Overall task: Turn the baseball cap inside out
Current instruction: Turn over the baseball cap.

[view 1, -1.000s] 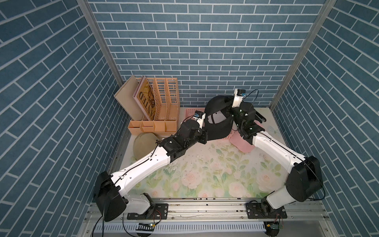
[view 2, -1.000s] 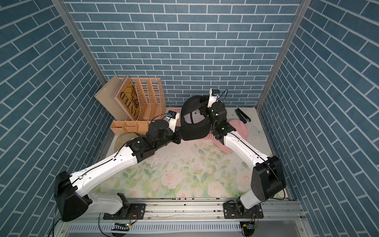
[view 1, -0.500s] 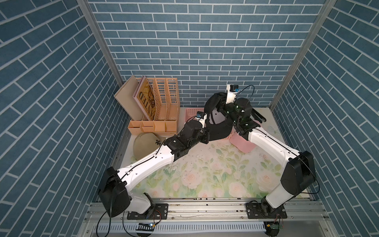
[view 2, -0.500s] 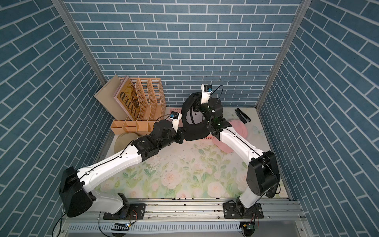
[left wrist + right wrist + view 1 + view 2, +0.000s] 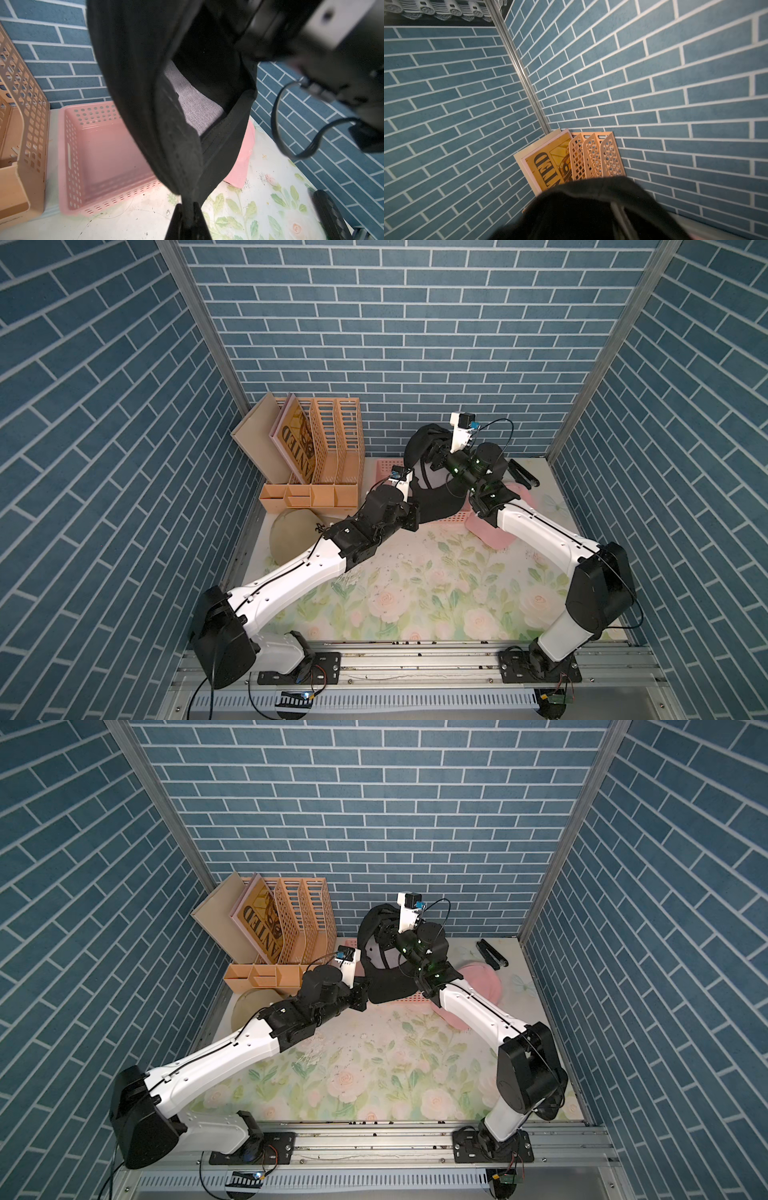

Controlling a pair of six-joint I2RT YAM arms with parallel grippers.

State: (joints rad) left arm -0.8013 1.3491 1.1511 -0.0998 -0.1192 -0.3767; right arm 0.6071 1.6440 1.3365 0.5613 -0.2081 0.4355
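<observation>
The black baseball cap (image 5: 432,506) hangs in the air over the pink basket, seen in both top views (image 5: 386,986). My left gripper (image 5: 188,205) is shut on the cap's lowest edge, holding it from the lower left (image 5: 415,516). In the left wrist view the cap's opening faces the camera, with grey mesh lining (image 5: 193,99) showing inside. My right gripper (image 5: 434,452) reaches into the crown from the right. In the right wrist view the black fabric (image 5: 581,212) covers its jaws, so their state is hidden.
The pink basket (image 5: 83,145) sits on the floral mat under the cap. A pink cap (image 5: 494,535) lies beneath the right forearm and an olive cap (image 5: 291,535) at the left. An orange file rack (image 5: 332,439) with a book and a peach tray (image 5: 307,497) stand back left. A black object (image 5: 523,475) lies back right.
My right gripper has swung from the cap's right side up and leftward into the crown. The left gripper keeps its hold and has hardly moved.
</observation>
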